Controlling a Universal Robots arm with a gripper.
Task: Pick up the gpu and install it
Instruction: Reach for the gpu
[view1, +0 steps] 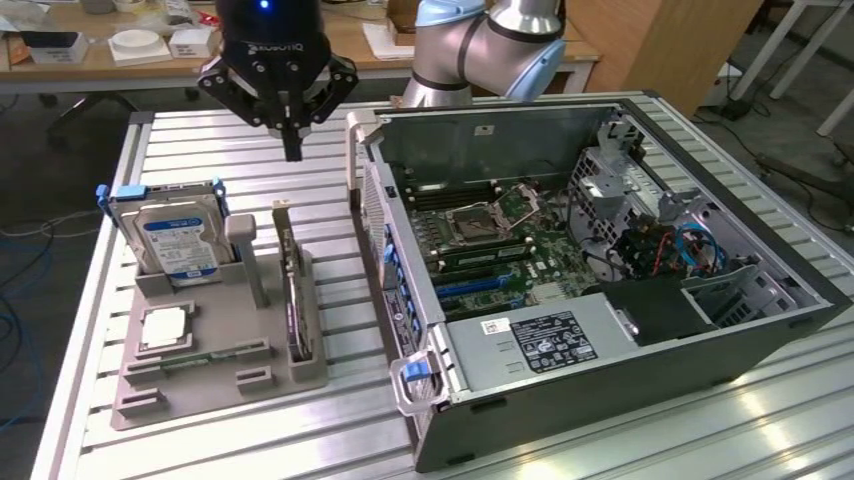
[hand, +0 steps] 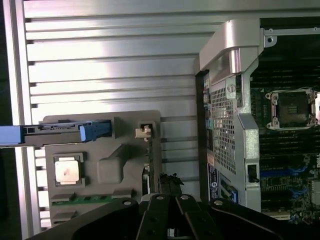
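Note:
The gpu (view1: 296, 300) stands on edge in a slot of the grey holder (view1: 214, 392), its silver bracket end toward the back of the table. From above it shows as a thin edge (hand: 150, 170) within the holder (hand: 107, 170), near its right side. My gripper (view1: 292, 150) hangs well above the gpu's bracket end, shut, fingers pressed together with nothing between them. Its black fingers (hand: 159, 220) point down over the card. The open computer case (view1: 601, 250) lies on the exterior view's right of the holder, its motherboard (view1: 501, 245) exposed.
The holder also carries an upright hard drive with a blue label (view1: 180, 240), a processor chip (view1: 163, 328) and a memory stick (view1: 214, 355). The case's side wall (hand: 232, 125) runs close beside the holder. A ribbed metal table (view1: 200, 150) lies underneath.

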